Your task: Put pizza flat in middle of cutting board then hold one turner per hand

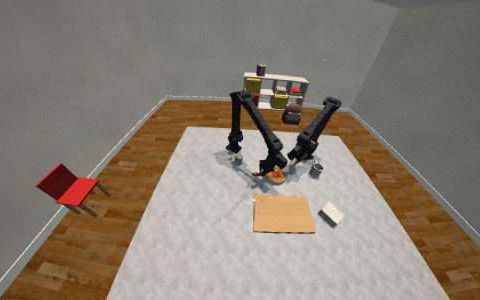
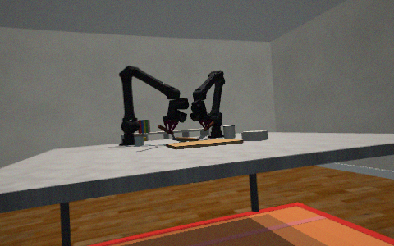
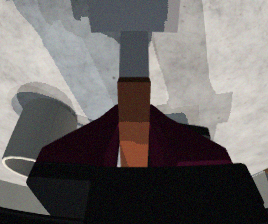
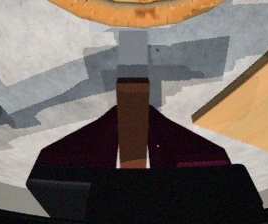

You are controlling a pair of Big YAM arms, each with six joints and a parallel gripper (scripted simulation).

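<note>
The pizza (image 1: 277,175) lies on the table behind the wooden cutting board (image 1: 284,213), apart from it. My right gripper (image 1: 270,169) is low beside the pizza and shut on a turner (image 4: 133,116) with a brown handle. A corner of the board (image 4: 247,112) shows in the right wrist view. My left gripper (image 1: 295,155) hovers behind the pizza, shut on the other turner (image 3: 134,119), whose blade is above bare table. The side view shows both grippers, right (image 2: 171,127) and left (image 2: 204,123), behind the board (image 2: 204,143).
A grey cup (image 1: 316,170) stands near my left gripper and shows in the left wrist view (image 3: 38,129). A second cup (image 1: 238,159) stands by the right arm's base. A white box (image 1: 332,213) lies right of the board. A thin grey rod (image 1: 237,203) lies left of it.
</note>
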